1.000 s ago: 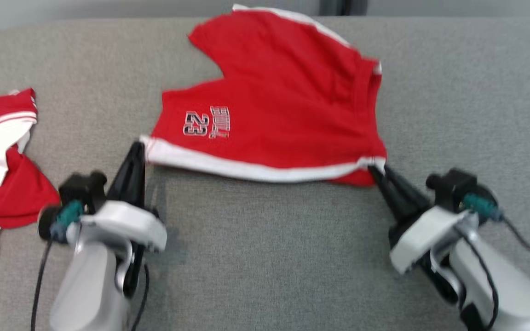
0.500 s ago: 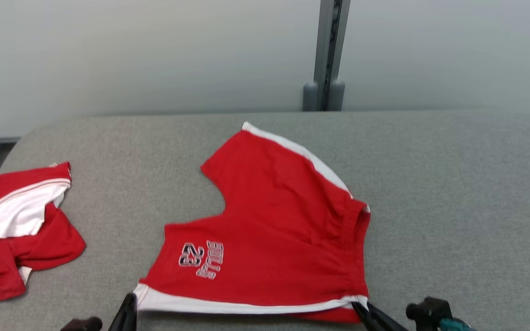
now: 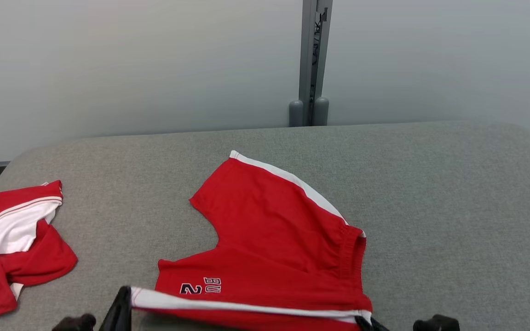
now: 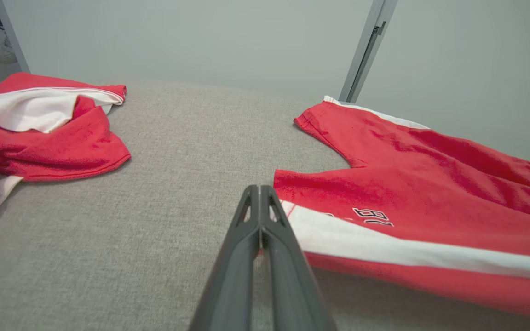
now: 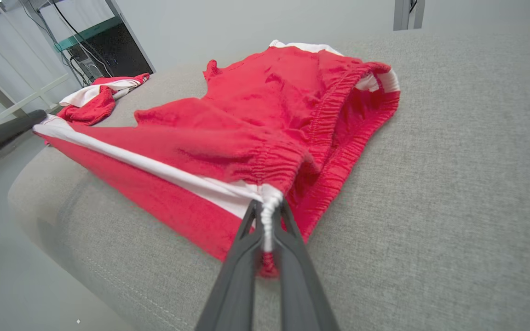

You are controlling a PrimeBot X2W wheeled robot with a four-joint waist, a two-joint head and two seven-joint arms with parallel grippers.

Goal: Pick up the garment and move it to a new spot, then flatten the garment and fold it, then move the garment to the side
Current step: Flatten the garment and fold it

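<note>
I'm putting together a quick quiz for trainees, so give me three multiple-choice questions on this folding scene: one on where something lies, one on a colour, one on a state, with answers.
1. Where does the crumpled red-and-white garment lie relative to the red shorts on the grey table?
A) to the robot's left
B) to the robot's right
C) on top of them

2. What colour is the stripe along the shorts' side?
A) blue
B) white
C) yellow

3. What is the right end effector doing?
A) open above the table
B) shut on nothing
C) shut on the shorts' waistband corner

Answers:
1 A, the head view shows it at the left, apart from the shorts.
2 B, the stripe is plainly white.
3 C, the right wrist view shows fabric pinched in it.
</note>
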